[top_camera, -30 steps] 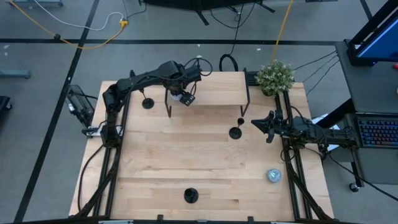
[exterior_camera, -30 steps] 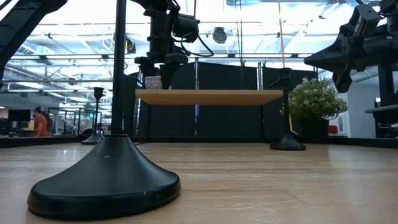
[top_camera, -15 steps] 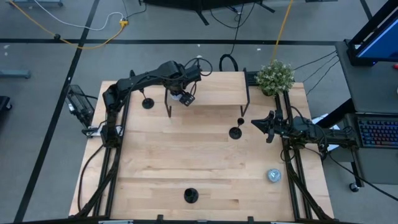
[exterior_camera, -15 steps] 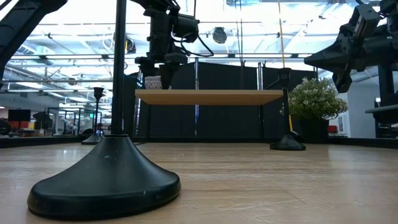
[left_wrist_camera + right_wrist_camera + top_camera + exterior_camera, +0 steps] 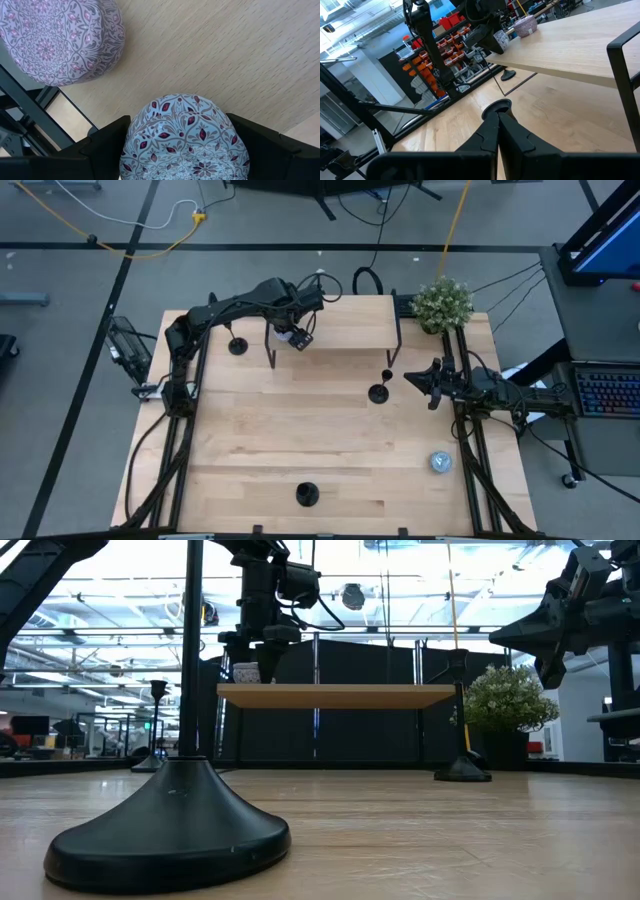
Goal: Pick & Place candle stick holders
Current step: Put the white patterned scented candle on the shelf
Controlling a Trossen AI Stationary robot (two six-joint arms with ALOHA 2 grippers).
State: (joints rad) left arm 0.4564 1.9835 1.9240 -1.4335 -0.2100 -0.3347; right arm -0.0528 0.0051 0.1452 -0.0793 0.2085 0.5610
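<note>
Three black candle stick holders stand on their round bases on the table: one at the far left (image 5: 237, 346), one in the middle (image 5: 378, 392), one near the front edge (image 5: 307, 495). No gripper touches them. My left gripper (image 5: 297, 337) points down over the left end of a raised wooden shelf (image 5: 350, 320), shut on a pale blue candle tin (image 5: 185, 140). A lilac tin (image 5: 55, 40) rests on the shelf beside it. My right gripper (image 5: 408, 377) hangs shut and level at the table's right side, with nothing in it. My left gripper has the pale blue tin's round side wall (image 5: 131, 137) between its two fingers (image 5: 107, 147), one on each opposite side. The fingers come from above and point down. The tin stays upright, lid up, low over the shelf; whether its bottom rests on the shelf I cannot tell.
The shelf stands on thin black legs (image 5: 271, 350) along the table's far side. A potted plant (image 5: 443, 302) sits at the far right corner. Another patterned tin (image 5: 440, 463) lies on the table near the right edge. Bare wood lies between the holders.
</note>
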